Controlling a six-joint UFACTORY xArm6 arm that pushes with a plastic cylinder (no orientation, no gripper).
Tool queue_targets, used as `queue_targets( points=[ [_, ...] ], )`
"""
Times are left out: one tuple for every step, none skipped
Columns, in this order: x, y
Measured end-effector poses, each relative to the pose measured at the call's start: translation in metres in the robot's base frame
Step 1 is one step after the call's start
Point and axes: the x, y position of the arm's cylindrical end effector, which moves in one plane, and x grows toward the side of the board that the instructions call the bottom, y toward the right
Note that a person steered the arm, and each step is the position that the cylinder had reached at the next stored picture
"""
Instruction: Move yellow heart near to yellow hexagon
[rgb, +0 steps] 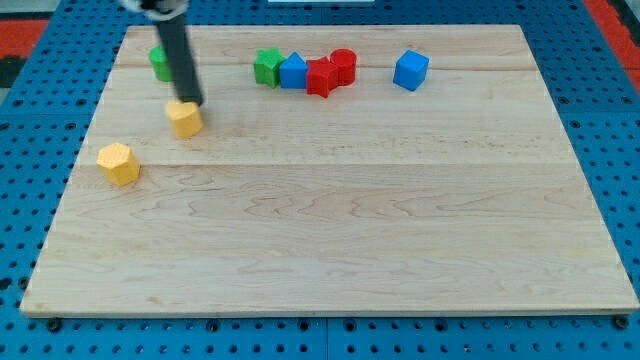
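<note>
my tip (193, 103) touching yellow heart (185, 118), yellow hexagon (118, 163) near, green block (158, 63) behind rod

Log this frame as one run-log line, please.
my tip at top edge of yellow heart | yellow hexagon lower left, apart | heart not yet beside hexagon

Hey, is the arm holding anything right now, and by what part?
Nothing is held; the rod cannot grip. My tip sits at the top edge of the yellow heart, apparently touching it.
</note>
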Motion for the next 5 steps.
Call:
queue_targets(
  points=[
    [0.027, -0.05],
    [0.004, -0.023],
    [0.008, 0.017],
    [0.06, -0.01],
    [0.054, -0.004]
  ],
)
